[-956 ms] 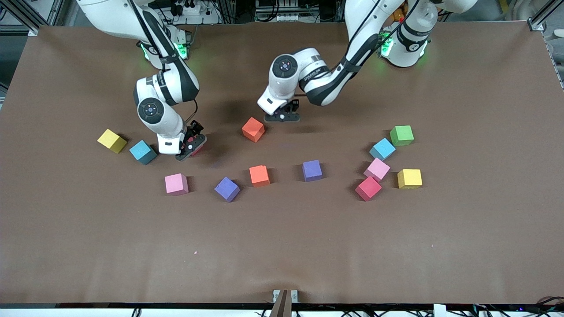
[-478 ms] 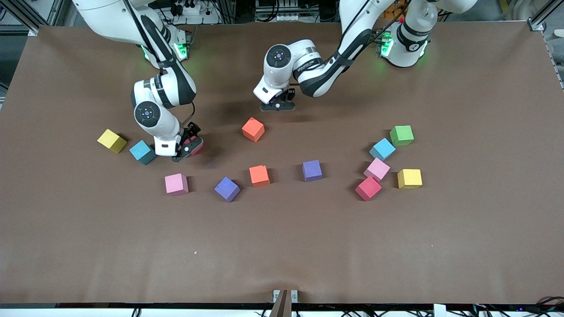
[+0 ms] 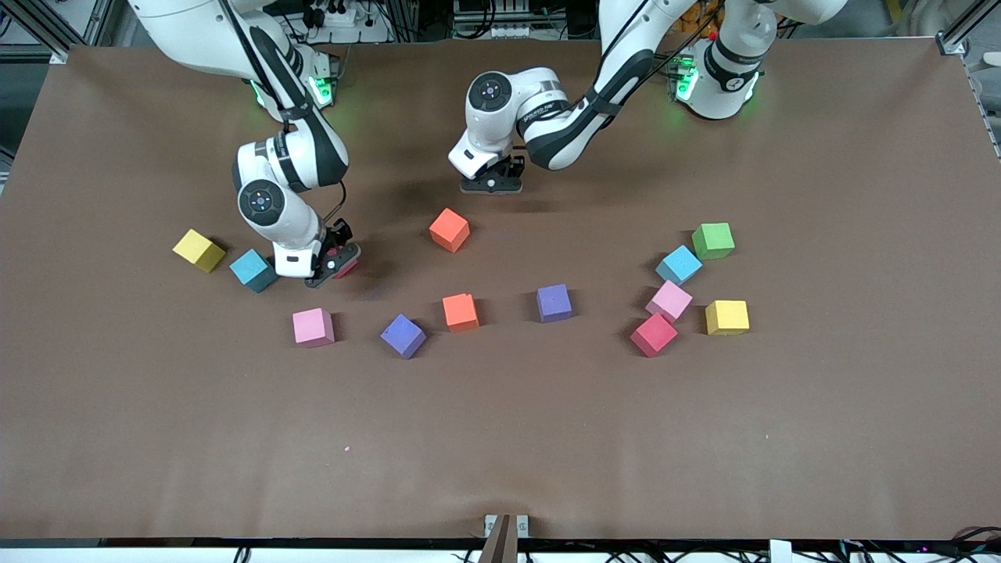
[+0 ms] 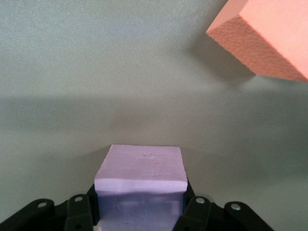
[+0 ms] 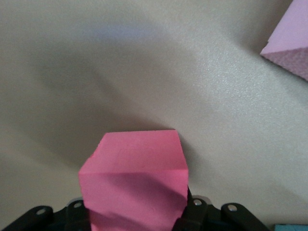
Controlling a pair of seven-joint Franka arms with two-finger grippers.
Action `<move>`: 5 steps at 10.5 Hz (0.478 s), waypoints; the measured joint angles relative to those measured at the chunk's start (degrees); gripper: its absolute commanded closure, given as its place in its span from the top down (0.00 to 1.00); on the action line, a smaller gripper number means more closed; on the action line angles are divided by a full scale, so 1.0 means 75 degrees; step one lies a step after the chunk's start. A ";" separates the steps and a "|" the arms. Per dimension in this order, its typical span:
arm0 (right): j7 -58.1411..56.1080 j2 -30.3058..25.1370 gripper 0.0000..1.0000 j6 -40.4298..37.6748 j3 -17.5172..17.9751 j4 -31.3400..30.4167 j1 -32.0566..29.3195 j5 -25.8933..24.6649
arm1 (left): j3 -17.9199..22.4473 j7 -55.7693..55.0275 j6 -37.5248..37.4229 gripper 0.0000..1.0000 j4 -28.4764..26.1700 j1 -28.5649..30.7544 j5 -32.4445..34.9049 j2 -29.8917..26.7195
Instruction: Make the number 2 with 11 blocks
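- The red block [image 5: 134, 178] sits between the jaws of the right gripper [image 3: 332, 262], which are closed on its sides. It is low over the bench [image 3: 500, 438] in the frame's middle band, toward the right arm's end, just beside a teal block [image 3: 253, 270].
- A pale lavender block [image 4: 140, 178] is clamped in the left gripper's [image 3: 491, 184] jaws at upper centre of the frame, near an orange block [image 3: 450, 229].
- The other blocks [image 3: 554, 303] lie scattered across the middle band; no figure 2 has taken shape.
- The red block's lift probably wants to go straight up, clear of the teal neighbour, with the grip kept square so the block lands flush.
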 measured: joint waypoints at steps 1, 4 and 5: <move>0.0000 -0.0048 0.32 -0.0094 0.0004 0.0019 0.0002 0.0010 | 0.0000 -0.0121 0.0000 1.00 0.0000 -0.0003 0.0002 0.0000; -0.0014 -0.0379 0.33 -0.0456 0.0044 0.0049 0.0092 0.0024 | -0.0012 -0.0690 -0.0031 1.00 0.0046 0.0001 0.0014 -0.0023; -0.0014 -0.0469 0.33 -0.0521 0.0061 0.0049 0.0161 0.0029 | -0.0014 -0.0825 -0.0132 1.00 0.0116 0.0018 0.0014 -0.0098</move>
